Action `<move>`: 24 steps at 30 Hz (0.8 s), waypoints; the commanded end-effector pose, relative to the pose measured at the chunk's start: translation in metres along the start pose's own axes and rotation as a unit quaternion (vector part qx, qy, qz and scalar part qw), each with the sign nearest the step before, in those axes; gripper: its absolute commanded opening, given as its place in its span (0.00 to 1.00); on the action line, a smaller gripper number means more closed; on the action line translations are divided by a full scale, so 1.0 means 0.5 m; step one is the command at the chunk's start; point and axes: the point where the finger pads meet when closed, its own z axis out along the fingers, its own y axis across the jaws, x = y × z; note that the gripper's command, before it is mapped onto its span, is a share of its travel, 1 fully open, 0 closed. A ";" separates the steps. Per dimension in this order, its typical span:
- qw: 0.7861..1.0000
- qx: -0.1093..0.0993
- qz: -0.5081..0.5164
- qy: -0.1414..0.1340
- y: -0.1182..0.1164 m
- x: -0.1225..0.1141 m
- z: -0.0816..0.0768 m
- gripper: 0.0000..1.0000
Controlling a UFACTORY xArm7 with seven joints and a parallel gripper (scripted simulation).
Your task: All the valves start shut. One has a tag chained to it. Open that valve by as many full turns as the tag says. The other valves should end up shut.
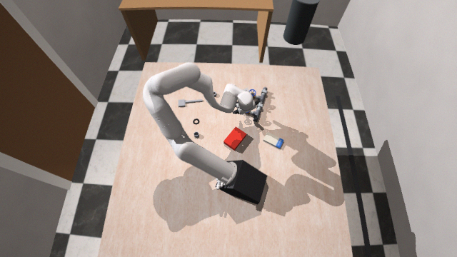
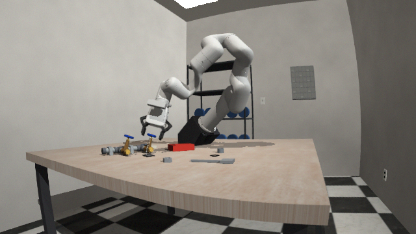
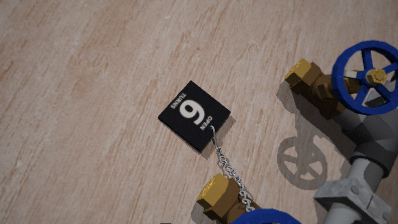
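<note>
Two brass valves with blue handwheels stand on a grey pipe near the table's far edge. A black tag with a white digit that looks like a 6 from this angle, between the words OPEN and TURNS, lies flat on the table. Its chain runs to the valve at the bottom edge of the wrist view. The other valve is at the upper right there. My gripper is open and empty, just above the tagged valve's handwheel. In the top view its fingers show below the wrist.
A red block, a blue and white box, a grey tool, a black ring, a small grey nut and a grey cube lie on the table. The arm's black base stands mid-table.
</note>
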 end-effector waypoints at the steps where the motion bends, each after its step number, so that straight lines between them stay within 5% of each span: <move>1: 0.990 0.000 0.139 -0.009 0.004 0.001 -0.003 1.00; 12: 0.919 -0.007 0.394 0.001 0.004 0.001 -0.003 1.00; 14: 0.919 -0.007 0.394 0.001 0.004 0.001 -0.003 1.00; 15: 0.889 -0.008 0.458 0.002 0.004 0.001 -0.003 1.00; 24: 0.780 -0.009 0.625 0.006 0.004 0.001 -0.003 1.00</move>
